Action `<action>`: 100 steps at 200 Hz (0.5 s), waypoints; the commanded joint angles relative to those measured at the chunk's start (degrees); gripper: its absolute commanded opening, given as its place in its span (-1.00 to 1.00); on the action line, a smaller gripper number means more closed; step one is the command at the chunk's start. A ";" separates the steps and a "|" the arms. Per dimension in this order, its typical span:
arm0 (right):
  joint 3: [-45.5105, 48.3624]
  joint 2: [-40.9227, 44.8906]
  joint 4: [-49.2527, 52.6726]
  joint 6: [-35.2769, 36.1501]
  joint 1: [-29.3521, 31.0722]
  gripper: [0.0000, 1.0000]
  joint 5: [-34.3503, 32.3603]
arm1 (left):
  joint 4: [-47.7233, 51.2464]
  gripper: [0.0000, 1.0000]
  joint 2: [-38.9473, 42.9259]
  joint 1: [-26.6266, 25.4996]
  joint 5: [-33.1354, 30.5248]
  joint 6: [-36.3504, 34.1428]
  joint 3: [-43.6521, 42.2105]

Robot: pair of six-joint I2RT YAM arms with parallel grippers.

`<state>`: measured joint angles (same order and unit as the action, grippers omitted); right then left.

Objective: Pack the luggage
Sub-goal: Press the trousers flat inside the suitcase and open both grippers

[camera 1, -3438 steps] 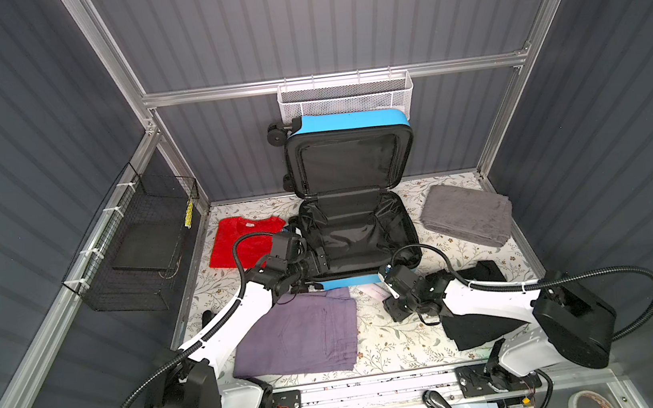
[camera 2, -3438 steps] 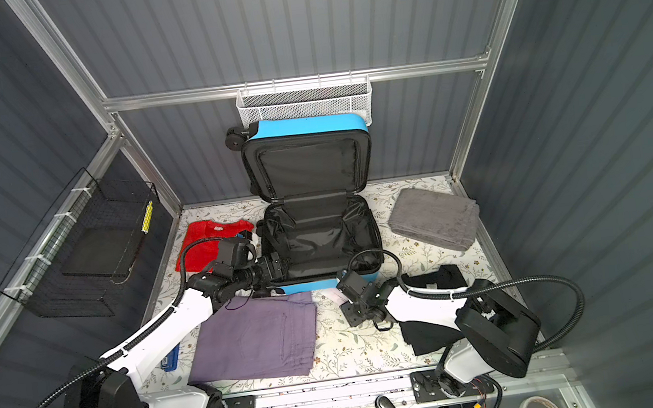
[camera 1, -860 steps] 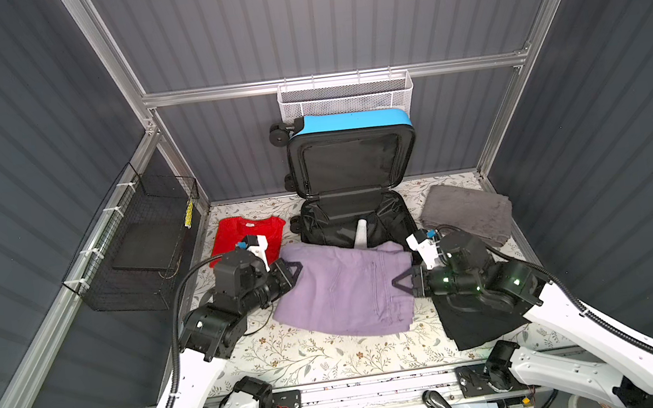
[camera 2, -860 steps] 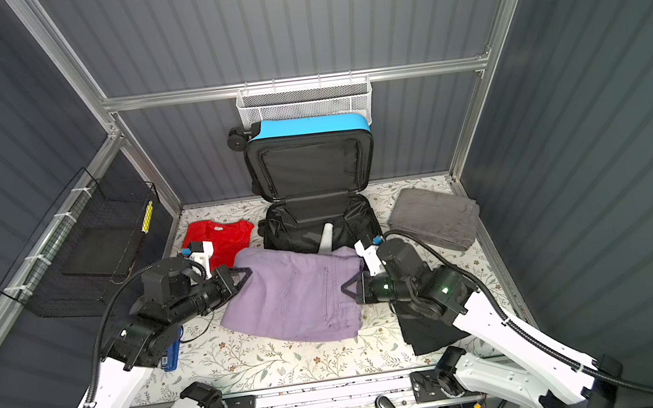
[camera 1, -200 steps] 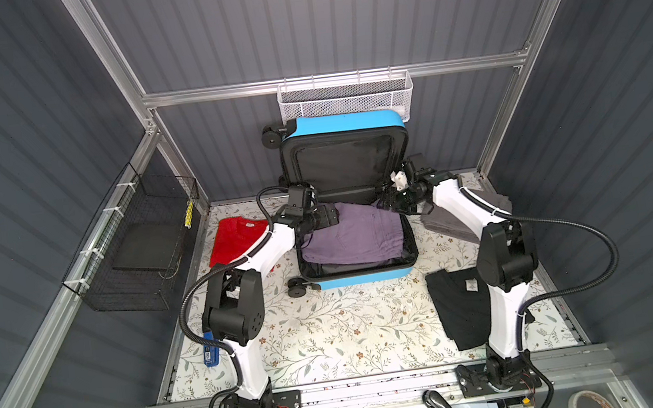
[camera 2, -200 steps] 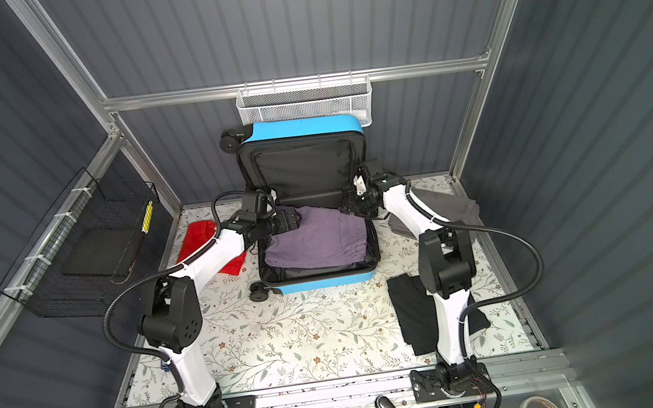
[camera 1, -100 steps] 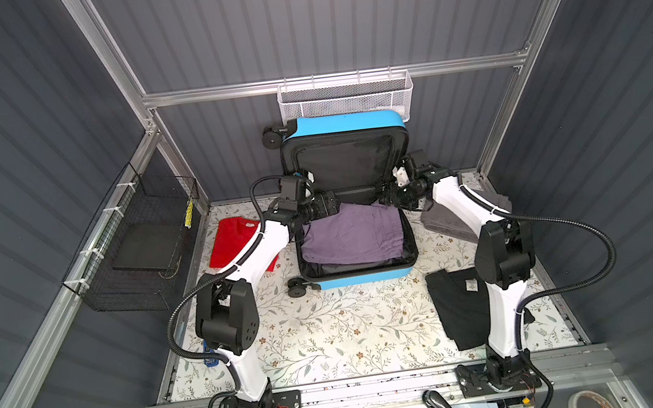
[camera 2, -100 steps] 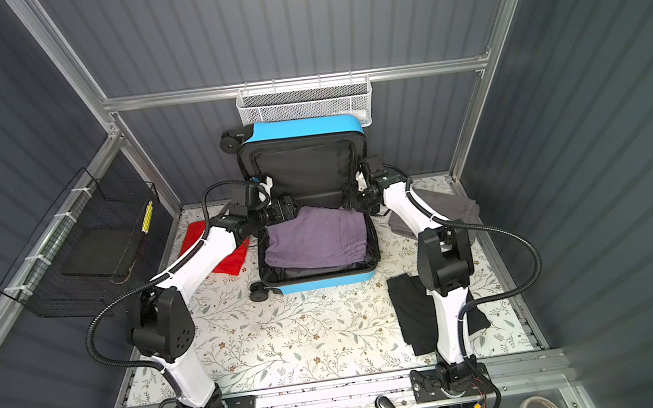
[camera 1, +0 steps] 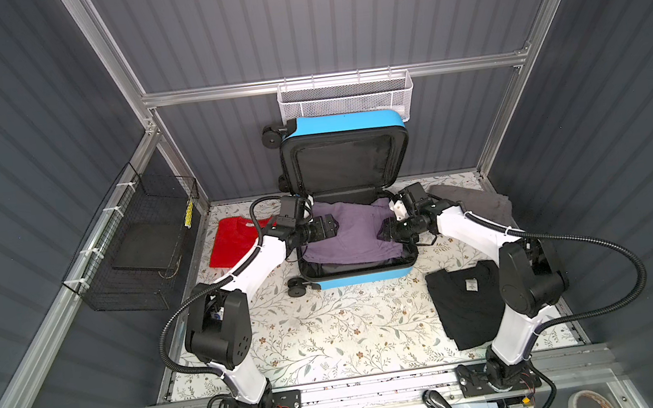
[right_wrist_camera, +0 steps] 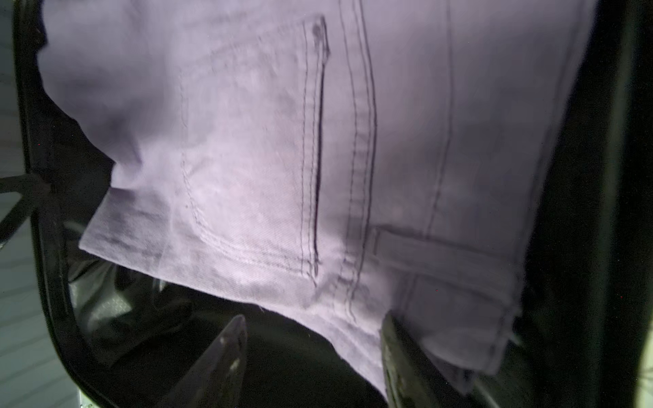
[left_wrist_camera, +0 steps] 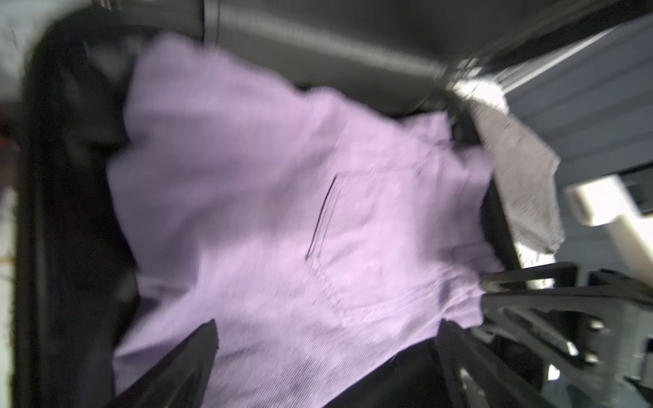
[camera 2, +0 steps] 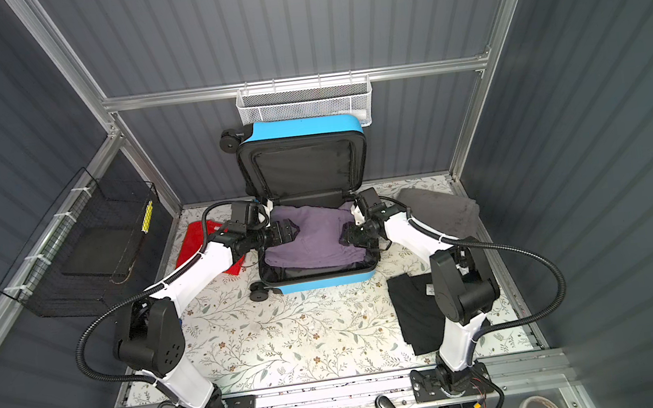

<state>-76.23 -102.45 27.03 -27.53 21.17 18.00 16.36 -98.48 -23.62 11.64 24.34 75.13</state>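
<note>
Both top views put the luggage open at 12 o'clock, purple trousers inside. My left fingers spread wide, right fingers half-spread, just within its side edges; red shirt crowds 9 o'clock, grey cloth 3.

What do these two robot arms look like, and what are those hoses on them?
Both the left arm and right arm have smooth white shells between chunky black joint housings. A ribbed black cable hose loops from each base up the arm. The left gripper and right gripper are black, with two flat, tapering fingers each.
</note>
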 commanded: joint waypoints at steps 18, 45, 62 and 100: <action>2.72 1.04 -0.44 -0.82 -0.43 0.22 -1.03 | 2.92 1.00 1.49 -1.14 0.19 -0.97 -3.65; 1.94 0.83 1.48 -0.51 -0.83 0.24 -1.05 | 3.85 1.00 2.62 -1.72 -0.50 -0.09 -5.98; 1.91 0.83 2.11 -0.65 -1.04 0.25 -0.35 | 4.42 1.00 3.21 -1.84 -0.61 0.97 -7.19; 1.84 1.71 3.27 -1.01 -1.22 0.27 0.66 | 4.67 1.00 4.80 -2.02 -0.33 2.31 -9.03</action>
<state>-73.89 -102.26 27.49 -28.14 20.40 18.41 17.93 -96.27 -25.96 11.92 25.30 67.75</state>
